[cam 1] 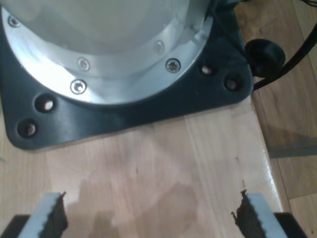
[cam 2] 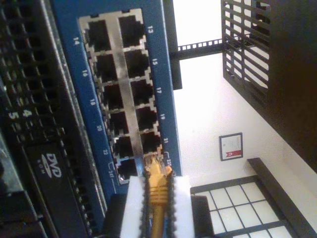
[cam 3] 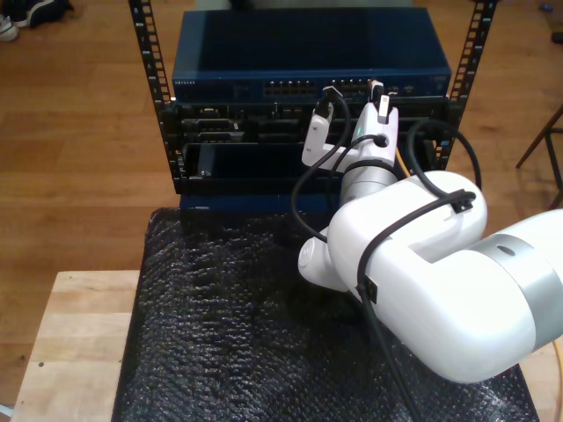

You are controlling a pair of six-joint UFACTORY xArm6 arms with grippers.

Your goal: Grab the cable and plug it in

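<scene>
Second wrist view puts the cable (cam 2: pixel 157 198) right where you want to look first: its yellow-orange boot runs up between the white pads of my second gripper (cam 2: pixel 157 186), which is clamped on it, and the small clear plug (cam 2: pixel 154 162) at its tip sits at the mouth of a port in the last pair on the blue switch (cam 2: pixel 111 94), beside the numbers 21 and 23. You cannot tell from here whether the plug is partly in or just touching the port's edge. The likely trouble, as I judge it, is a skewed entry — the plug looks slightly off the port's line, so a straight push could jam it against the metal frame between ports, or slide it along the pads and bend the cable. A latch facing the wrong way would also stop it short; its side is too blurred to read. In the exterior view the white arm (cam 3: pixel 422 272) reaches to the rack (cam 3: pixel 158 105), its tip at the switch's port row. My first gripper (cam 1: pixel 148 213) stands wide apart, holding nothing, over bare wooden table (cam 1: pixel 158 163) near a black base plate (cam 1: pixel 124 116).
</scene>
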